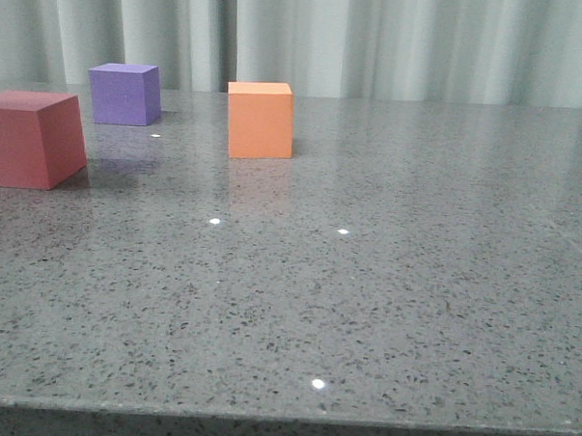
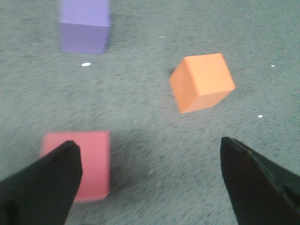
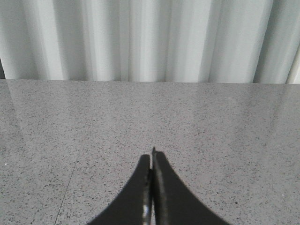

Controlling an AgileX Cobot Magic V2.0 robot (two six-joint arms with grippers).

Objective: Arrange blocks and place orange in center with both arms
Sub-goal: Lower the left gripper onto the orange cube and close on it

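Red-pink cube [image 1: 29,138] sits far left on the speckled stone table [image 1: 384,309], purple cube [image 1: 125,93] behind it, orange cube [image 1: 261,119] to their right, all apart. Left gripper [image 2: 150,180] hangs spread wide and empty above the red-pink cube. Right gripper [image 3: 152,161] is pressed closed, holding nothing, over bare tabletop. Risk: a descending prong may clip and skew the red-pink cube, since one prong overlaps it.

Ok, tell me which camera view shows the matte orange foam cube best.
The front view: the matte orange foam cube stands sharp and whole on the speckled grey table. The left wrist view shows it from above, slightly blurred. The right wrist view misses it entirely.
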